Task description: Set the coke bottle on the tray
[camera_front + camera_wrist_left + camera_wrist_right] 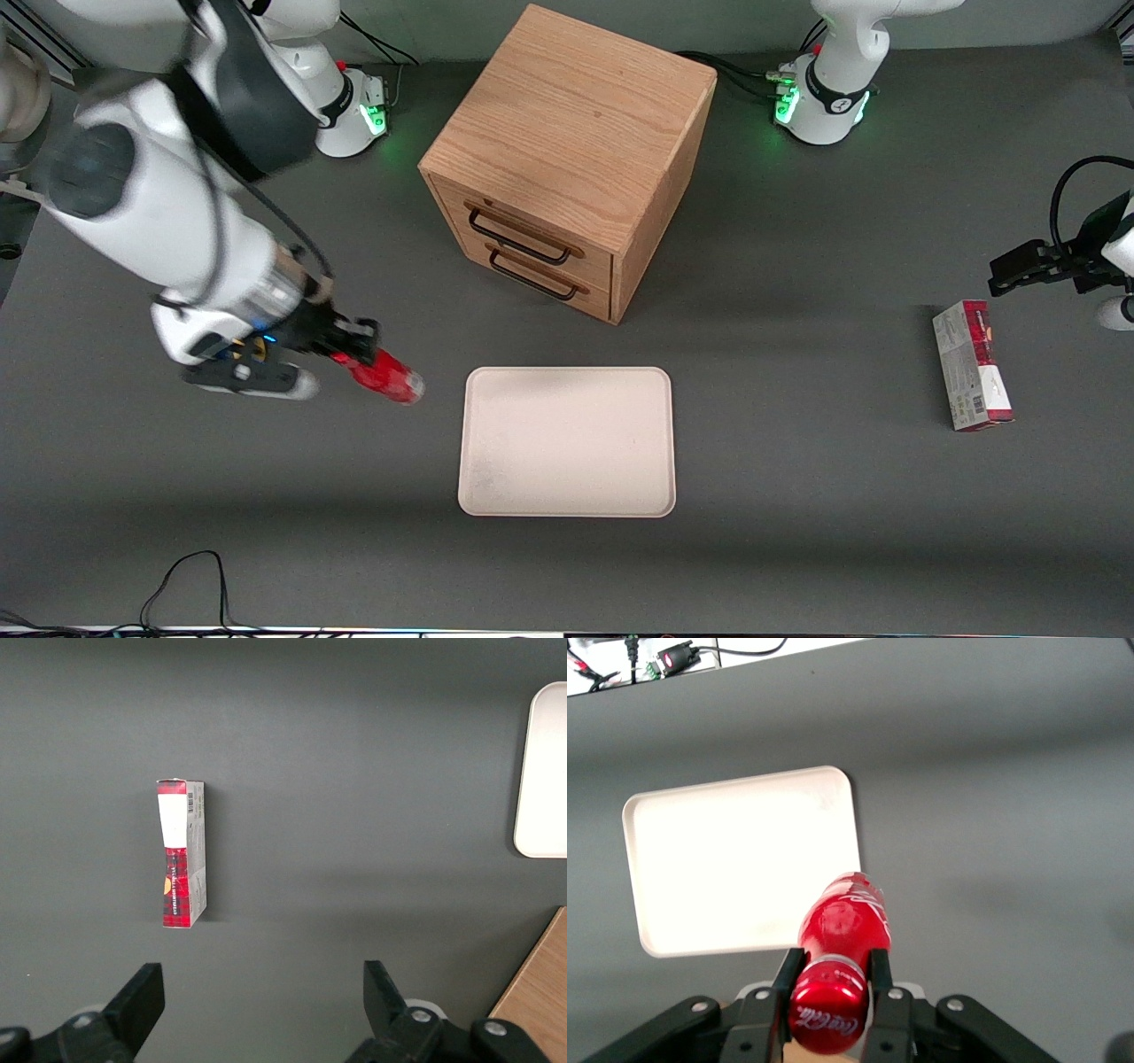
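My right gripper (359, 353) is shut on the coke bottle (385, 375), a small glossy red bottle with a silvery base, and holds it tilted above the table beside the tray, toward the working arm's end. The wrist view shows the bottle (843, 943) clamped at its neck between the two black fingers (788, 979), cap toward the camera. The tray (567, 441) is a flat cream rectangle with rounded corners and lies bare on the grey table, nearer the front camera than the wooden cabinet. It also shows in the right wrist view (735, 859).
A wooden two-drawer cabinet (567, 159) stands farther from the front camera than the tray, drawers shut. A red-and-grey carton (971, 365) lies toward the parked arm's end of the table; it also shows in the left wrist view (182, 853). Cables lie at the table's front edge (186, 585).
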Robot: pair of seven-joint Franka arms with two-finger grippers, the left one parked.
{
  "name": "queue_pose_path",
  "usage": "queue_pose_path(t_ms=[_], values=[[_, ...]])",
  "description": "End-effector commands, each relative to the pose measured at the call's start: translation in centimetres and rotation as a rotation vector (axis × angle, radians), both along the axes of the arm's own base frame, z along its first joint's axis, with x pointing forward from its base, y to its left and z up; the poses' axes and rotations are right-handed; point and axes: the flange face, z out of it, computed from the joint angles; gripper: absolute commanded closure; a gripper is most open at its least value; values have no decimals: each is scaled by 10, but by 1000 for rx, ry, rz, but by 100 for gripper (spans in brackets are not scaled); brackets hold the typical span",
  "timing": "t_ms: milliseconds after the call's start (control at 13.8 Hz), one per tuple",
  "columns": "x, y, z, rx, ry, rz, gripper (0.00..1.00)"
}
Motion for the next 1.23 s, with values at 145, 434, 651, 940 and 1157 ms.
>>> queue_pose_path(t_ms=[145, 434, 651, 940, 1157], values=[[47, 46, -66, 52, -58, -7, 100], [56, 70, -136, 10, -105, 49, 100], [64, 65, -175, -1, -111, 56, 100], [68, 53, -191, -31, -102, 52, 78], [66, 53, -198, -50, -101, 56, 0]])
